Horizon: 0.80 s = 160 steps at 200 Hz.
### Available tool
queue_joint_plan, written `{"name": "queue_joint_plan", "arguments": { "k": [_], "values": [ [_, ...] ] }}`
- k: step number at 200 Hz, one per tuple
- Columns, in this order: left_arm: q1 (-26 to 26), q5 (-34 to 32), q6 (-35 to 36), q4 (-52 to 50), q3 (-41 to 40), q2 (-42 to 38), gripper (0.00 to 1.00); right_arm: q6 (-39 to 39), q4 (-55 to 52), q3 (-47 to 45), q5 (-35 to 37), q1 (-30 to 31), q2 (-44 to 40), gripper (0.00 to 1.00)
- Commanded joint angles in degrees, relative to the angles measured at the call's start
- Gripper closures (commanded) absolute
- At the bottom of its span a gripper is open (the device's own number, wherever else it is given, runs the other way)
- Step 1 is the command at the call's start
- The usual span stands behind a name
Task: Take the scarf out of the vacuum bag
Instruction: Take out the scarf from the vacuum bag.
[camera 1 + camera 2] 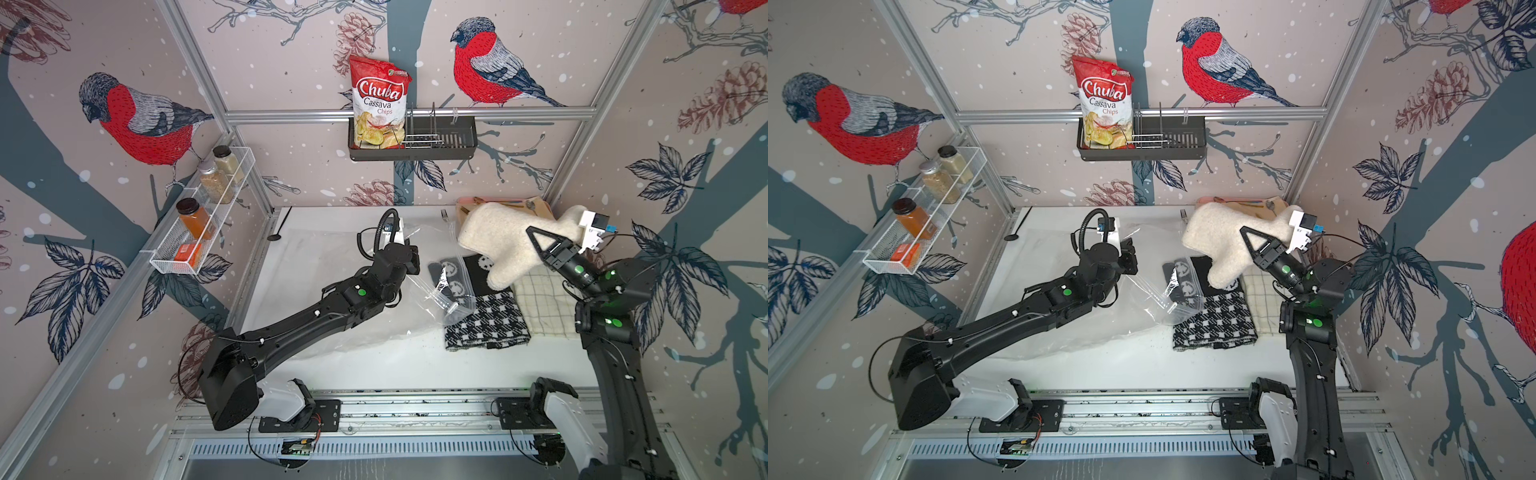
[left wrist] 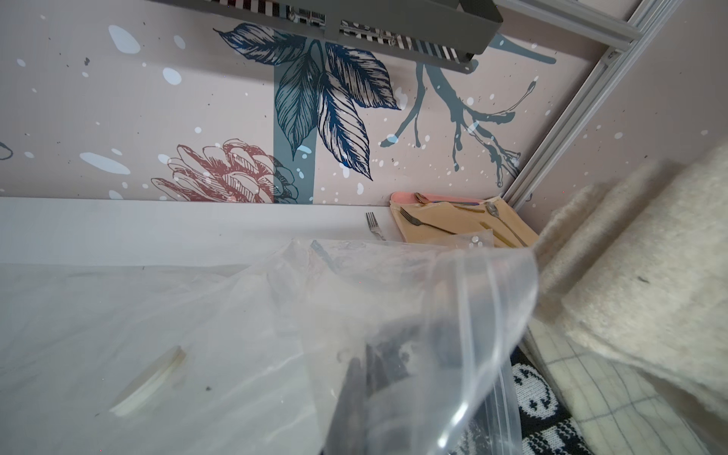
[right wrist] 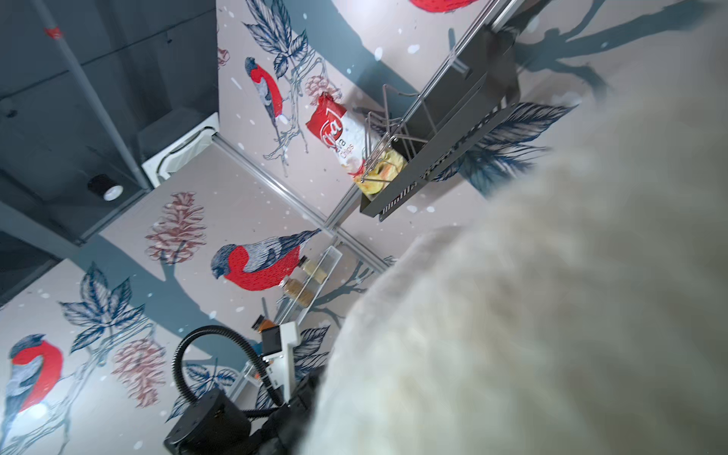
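Scarf (image 1: pixel 494 241): cream, fuzzy, fully outside the vacuum bag (image 1: pixel 415 307), hanging in the air from the right gripper (image 1: pixel 540 241) near the back right corner. Its lower end dangles above the folded dark patterned cloth (image 1: pixel 473 270); contact there cannot be told. The right fingers are pressed nearly together with wool pinched between them, and the fabric hides the tips. The left gripper (image 1: pixel 412 261) is closed tight on the bag's zip-mouth edge and holds that flap raised off the table (image 1: pixel 374 365), while the rest of the bag lies flat with its valve cap (image 2: pixel 149 384) on top. Judgement: extraction is essentially done and placement remains. Best to hold the bag pinch as an anchor, carry the scarf sideways high enough that its tail clears the plastic, lower it onto a bare spot, then release.
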Motion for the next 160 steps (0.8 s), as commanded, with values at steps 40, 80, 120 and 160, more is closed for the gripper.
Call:
{"name": "queue_joint_plan", "arguments": {
  "k": [40, 80, 120, 160],
  "values": [
    [0.0, 0.7, 2.7, 1.7, 5.5, -1.6, 1.0, -17.4, -18.8, 2.9, 20.5, 0.0, -4.7, 1.0],
    [-0.1, 1.1, 4.4, 1.2, 9.2, -2.2, 1.0, -21.1, -23.0, 3.5, 27.7, 0.1, -6.2, 1.0],
    [0.2, 3.9, 5.2, 0.4, 13.7, -5.4, 1.0, -20.5, -22.3, 2.0, 27.9, 0.1, -6.1, 1.0],
    [0.1, 8.2, 5.0, 0.9, 17.0, -8.2, 1.0, -20.4, -22.4, 1.8, 28.6, 0.5, -5.6, 1.0]
  ]
}}
